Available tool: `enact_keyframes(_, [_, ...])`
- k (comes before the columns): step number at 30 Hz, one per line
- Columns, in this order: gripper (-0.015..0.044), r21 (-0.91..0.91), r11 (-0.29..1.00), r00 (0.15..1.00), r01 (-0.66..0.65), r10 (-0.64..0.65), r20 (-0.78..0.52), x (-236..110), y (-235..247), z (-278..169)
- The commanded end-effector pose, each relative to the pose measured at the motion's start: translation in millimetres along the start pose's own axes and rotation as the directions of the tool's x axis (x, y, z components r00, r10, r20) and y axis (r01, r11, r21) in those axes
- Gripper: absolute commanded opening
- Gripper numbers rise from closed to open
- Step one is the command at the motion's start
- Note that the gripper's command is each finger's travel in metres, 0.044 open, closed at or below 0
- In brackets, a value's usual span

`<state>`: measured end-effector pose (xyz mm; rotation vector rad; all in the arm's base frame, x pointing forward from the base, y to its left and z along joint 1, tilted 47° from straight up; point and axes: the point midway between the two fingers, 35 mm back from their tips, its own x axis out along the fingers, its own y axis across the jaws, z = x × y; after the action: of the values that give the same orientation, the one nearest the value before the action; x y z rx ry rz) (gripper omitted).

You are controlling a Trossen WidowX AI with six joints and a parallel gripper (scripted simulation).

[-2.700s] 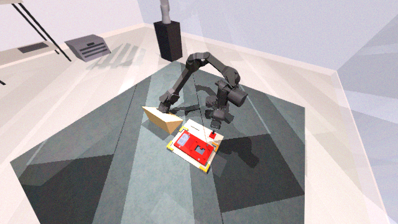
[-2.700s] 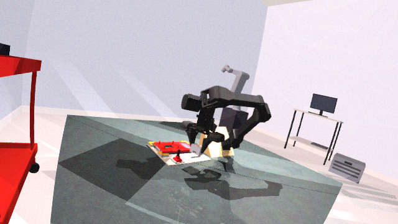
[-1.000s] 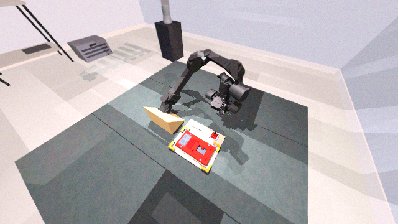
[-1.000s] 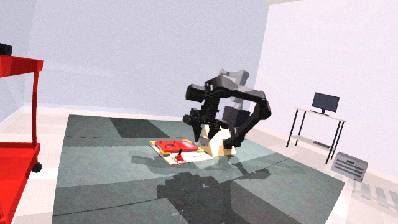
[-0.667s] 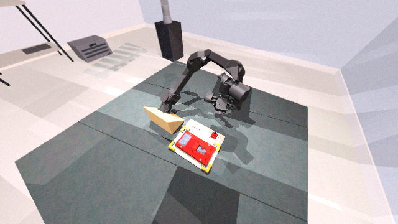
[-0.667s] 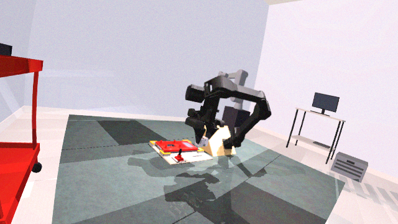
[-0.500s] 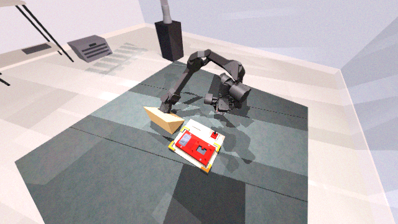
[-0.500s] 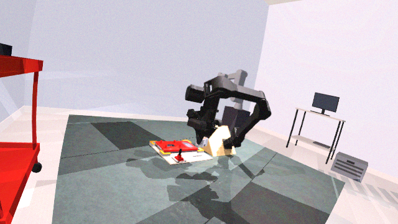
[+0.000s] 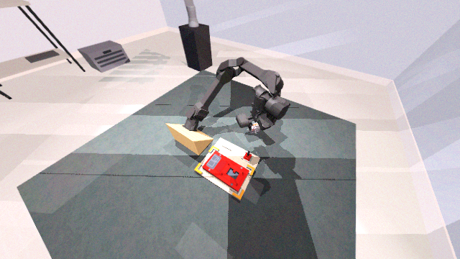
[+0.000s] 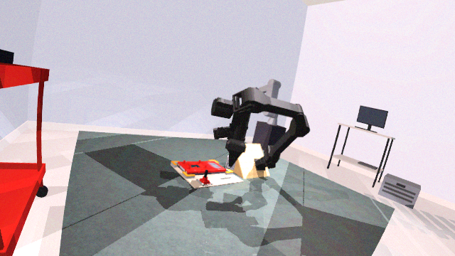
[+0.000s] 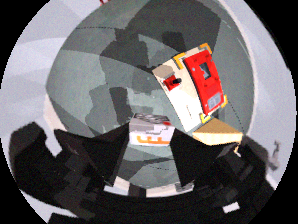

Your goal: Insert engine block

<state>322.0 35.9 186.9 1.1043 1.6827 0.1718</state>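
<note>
Engine block (image 11: 152, 132) between half-parted jaws

A bright red car body (image 9: 226, 170) with a grey window panel lies on a white board (image 9: 230, 148) trimmed with yellow-orange corners. The arm (image 9: 248, 73) is dark grey, its base wedge (image 9: 190, 137) pale tan. The mat (image 9: 144, 201) is grey-green; a red cart (image 10: 19, 171) stands aside.
</note>
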Motion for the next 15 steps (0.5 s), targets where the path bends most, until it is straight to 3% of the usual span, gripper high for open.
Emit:
enact_keyframes(1, [0.0, -0.146, 0.989, 1.0, 0.007, -0.007, 0.0, 0.5, -0.6, 0.4])
enact_keyframes(15, [0.0, -0.59, 0.807, 1.0, 0.005, -0.011, -0.005, 2.6, -0.4, 0.7])
